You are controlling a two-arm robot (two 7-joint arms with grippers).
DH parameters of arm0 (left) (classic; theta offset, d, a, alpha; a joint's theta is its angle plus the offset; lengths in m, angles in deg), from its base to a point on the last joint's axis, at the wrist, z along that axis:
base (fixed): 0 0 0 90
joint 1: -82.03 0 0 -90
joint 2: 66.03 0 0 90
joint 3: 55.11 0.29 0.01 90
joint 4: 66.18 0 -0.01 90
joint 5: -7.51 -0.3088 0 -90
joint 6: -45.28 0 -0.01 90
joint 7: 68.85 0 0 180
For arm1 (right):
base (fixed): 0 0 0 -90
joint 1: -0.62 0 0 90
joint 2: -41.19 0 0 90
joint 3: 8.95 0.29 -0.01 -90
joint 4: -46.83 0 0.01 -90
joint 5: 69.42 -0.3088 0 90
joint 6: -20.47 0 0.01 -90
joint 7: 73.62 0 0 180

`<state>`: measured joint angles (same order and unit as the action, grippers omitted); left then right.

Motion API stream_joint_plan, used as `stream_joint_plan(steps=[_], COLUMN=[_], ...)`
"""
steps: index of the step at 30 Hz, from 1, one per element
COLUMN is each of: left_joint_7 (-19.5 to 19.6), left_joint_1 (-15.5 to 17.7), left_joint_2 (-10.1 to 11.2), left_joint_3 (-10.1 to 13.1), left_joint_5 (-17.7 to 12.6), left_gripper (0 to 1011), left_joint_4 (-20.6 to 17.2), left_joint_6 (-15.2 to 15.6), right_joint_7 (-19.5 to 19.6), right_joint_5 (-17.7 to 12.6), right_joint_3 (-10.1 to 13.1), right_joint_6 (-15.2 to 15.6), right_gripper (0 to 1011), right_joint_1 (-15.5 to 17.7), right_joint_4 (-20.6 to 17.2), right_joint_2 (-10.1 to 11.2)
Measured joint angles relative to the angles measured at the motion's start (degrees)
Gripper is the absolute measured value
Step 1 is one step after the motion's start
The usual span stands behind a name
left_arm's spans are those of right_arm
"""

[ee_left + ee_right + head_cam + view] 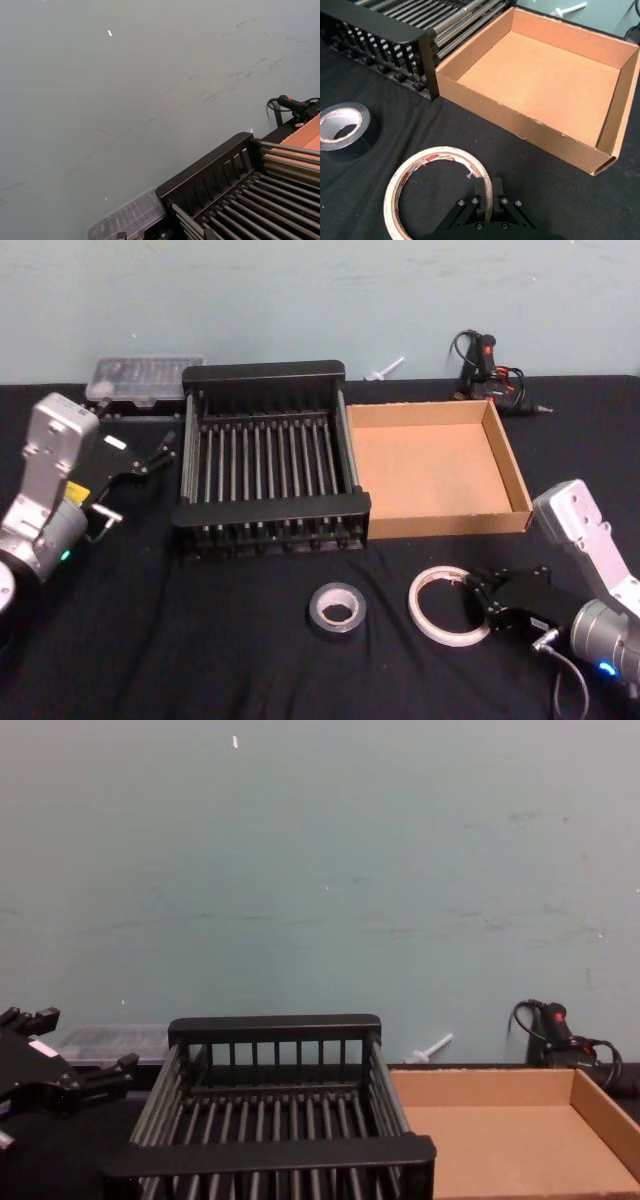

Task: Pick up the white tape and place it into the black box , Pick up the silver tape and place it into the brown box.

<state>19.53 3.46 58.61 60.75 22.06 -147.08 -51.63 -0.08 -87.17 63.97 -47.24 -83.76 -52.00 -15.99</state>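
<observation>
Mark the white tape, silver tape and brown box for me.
white tape [402, 176], right wrist view, on the band of the roll.
silver tape [337, 608], head view, on its top face.
brown box [450, 523], head view, on its near wall.

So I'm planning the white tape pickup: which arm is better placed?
The right. Its gripper has its fingers astride the white tape's rim; the left gripper hangs to the left of the black box.

This looks like a workshop or robotics lab. A table [200, 660] draped in black cloth stands against a bare, scuffed pale-green wall [320, 870]. Along the wall, on either side of the black box [265, 460], lie a clear plastic parts case [135, 380] and a glue gun [490, 370] with a coiled cord.
</observation>
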Motion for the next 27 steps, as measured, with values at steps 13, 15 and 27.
stream_joint_plan(steps=[13,15,27], left_joint_7=[0.0,0.0,0.0], left_joint_1=[0.0,0.0,0.0], left_joint_2=[0.0,0.0,0.0], left_joint_3=[0.0,0.0,0.0], left_joint_5=[0.0,0.0,0.0], left_gripper=[1001,1001,1001], left_joint_4=[0.0,0.0,0.0], left_joint_6=[0.0,0.0,0.0], right_joint_7=[-2.1,-2.2,-1.9], right_joint_5=[0.1,0.2,2.5], right_joint_3=[3.2,3.5,4.2], right_joint_6=[-2.4,-2.7,-3.1], right_gripper=[87,87,87], right_joint_1=[0.4,0.1,-5.7], right_joint_4=[-2.0,-2.1,0.8], right_joint_2=[0.1,0.1,-1.2])
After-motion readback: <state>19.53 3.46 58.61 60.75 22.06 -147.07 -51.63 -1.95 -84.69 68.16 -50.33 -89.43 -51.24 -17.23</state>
